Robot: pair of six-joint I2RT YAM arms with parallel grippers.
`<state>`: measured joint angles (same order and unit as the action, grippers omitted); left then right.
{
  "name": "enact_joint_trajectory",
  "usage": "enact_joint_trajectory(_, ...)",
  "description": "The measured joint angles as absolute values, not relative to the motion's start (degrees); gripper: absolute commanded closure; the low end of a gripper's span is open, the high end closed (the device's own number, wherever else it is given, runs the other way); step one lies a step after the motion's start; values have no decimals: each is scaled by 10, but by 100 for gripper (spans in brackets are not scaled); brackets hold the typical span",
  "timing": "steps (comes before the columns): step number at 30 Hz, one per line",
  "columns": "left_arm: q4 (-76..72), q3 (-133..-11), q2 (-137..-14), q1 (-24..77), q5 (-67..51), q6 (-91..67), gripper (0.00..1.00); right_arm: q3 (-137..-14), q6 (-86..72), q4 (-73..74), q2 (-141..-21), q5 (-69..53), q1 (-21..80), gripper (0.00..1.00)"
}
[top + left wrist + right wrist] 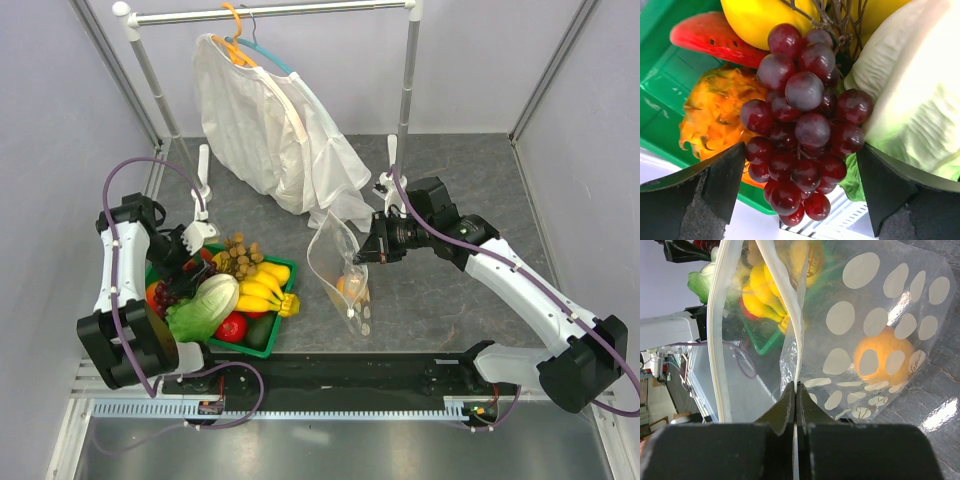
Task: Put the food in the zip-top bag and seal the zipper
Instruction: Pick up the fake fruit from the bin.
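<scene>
One orange (885, 357) sits inside the bag (880, 300), whose rim the right gripper (796, 390) pinches; the left gripper (801, 182) stands wide open astride the grapes (805, 115) in the basket (665, 65).

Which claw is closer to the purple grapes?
The left. The left gripper is open right over the grape bunch in the green basket; the right gripper is well away, shut on the edge of the zip-top bag.

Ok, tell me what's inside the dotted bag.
One orange round fruit shows through the zip-top bag, partly masked by its white dots. Nothing else is visible inside; the folded plastic beside the right claw, shut on the bag's edge, hides that corner.
</scene>
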<state>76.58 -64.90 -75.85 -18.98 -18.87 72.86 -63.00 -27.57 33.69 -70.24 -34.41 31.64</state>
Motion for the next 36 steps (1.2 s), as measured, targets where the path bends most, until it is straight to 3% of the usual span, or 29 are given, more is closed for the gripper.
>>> enact_joint_trajectory(6,761,-648,-784,-190,-180,722,20,-630,-276,337,-702,-344,316,100)
enact_joint_trajectory(12,757,-648,-792,-189,-181,718,25,-630,-276,337,-702,-344,316,100)
enact_joint_trajectory(17,759,-647,-792,-189,-183,713,50,-630,-275,337,-703,-344,316,100)
enact_joint_trajectory(30,761,-651,-738,-188,-185,705,81,-630,-272,336,-705,-344,316,100)
enact_joint_trajectory(34,761,-651,-738,-188,-184,699,73,-630,-272,336,-706,-344,316,100)
enact_joint_trajectory(36,761,-651,-740,-188,-184,697,54,-630,-272,336,-706,-344,316,100)
